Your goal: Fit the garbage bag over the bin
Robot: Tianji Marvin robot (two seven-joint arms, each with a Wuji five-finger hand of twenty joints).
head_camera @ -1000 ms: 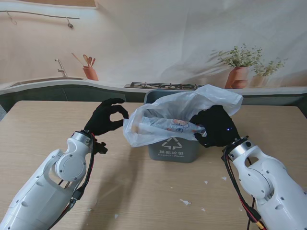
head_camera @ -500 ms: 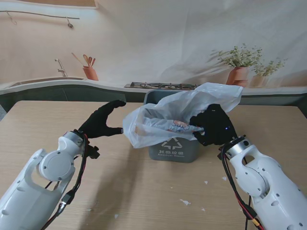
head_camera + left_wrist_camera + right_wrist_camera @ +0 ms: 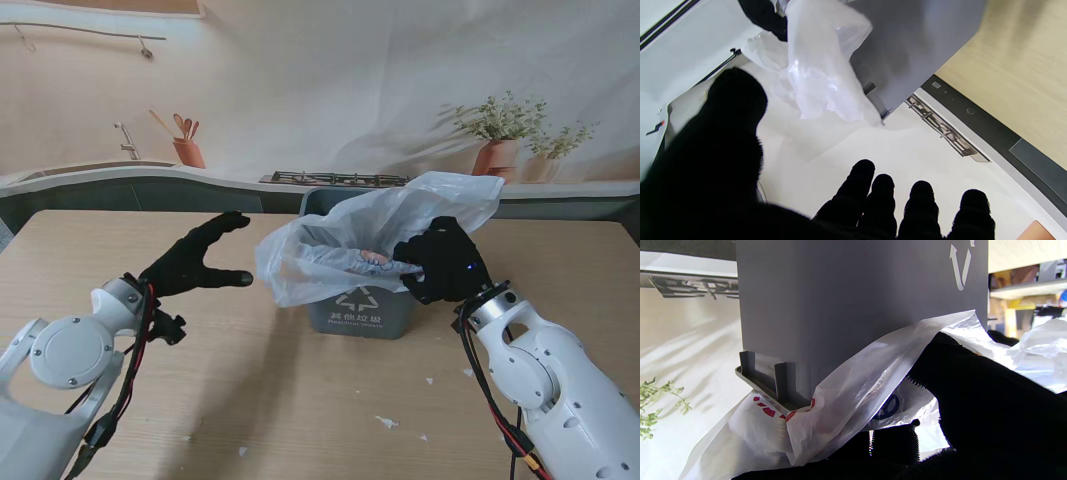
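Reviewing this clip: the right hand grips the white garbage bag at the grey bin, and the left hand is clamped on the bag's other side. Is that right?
Not quite. The left hand holds nothing: its fingers are spread open, apart from the garbage bag, as the stand view shows. The right hand does grip the bag at the grey bin.

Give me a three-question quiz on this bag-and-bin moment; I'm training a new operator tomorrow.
1. True or false: the left hand is gripping the garbage bag.
2. Which hand holds the bag at the bin? A) left B) right C) neither
3. Fill in: the bin stands on the ____.

Key:
1. False. The left hand is open and apart from the bag.
2. B. The right hand is shut on the bag beside the bin's rim.
3. table.
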